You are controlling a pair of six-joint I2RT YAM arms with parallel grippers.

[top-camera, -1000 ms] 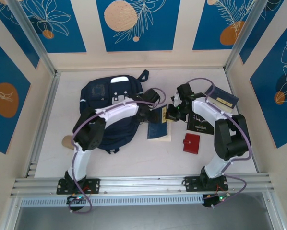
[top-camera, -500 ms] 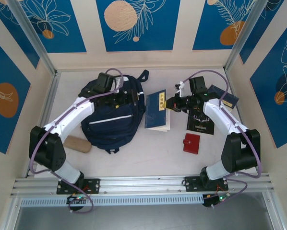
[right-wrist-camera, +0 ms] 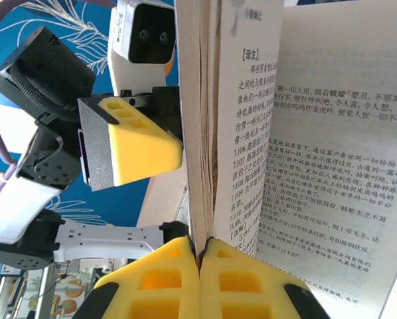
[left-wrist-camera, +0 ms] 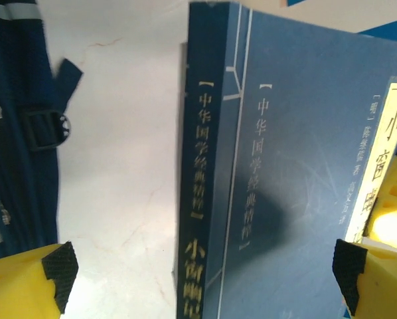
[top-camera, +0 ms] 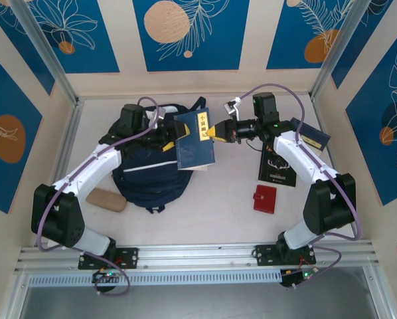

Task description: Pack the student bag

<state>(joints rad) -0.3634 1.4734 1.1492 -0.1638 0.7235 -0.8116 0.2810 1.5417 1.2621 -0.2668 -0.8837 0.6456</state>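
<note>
top external: the book (top-camera: 195, 139) is off the bench (top-camera: 212, 219) now, yes? (kim)

yes. half a second back it was already partly lifted between the arms. now the right gripper (top-camera: 220, 131) has it in the air, tilted, its left edge over the bag (top-camera: 149, 176). (lee)

how is it held? (kim)

right wrist view: the jaws are pressed fully together on the book's edge, and the book gapes, a printed page showing. it's a thin pinch, and i judge it could swing or slip. (lee)

and the left gripper (left-wrist-camera: 204, 269)? (kim)

its arm has drawn back from across the bag to the bag's far end. the gripper is spread wide, holding nothing. left wrist view has the book's spine between its fingers (left-wrist-camera: 56, 269), apart from both as far as i can see. (lee)

where's the bag? (kim)

flat on the left far part of the bench, under the left arm, where it was. whether its mouth is open i can't tell. (lee)

meaning? (kim)

pick-up done, nothing packed yet. my guess: a handover or steadying grip next, then into the bag. (lee)
</note>
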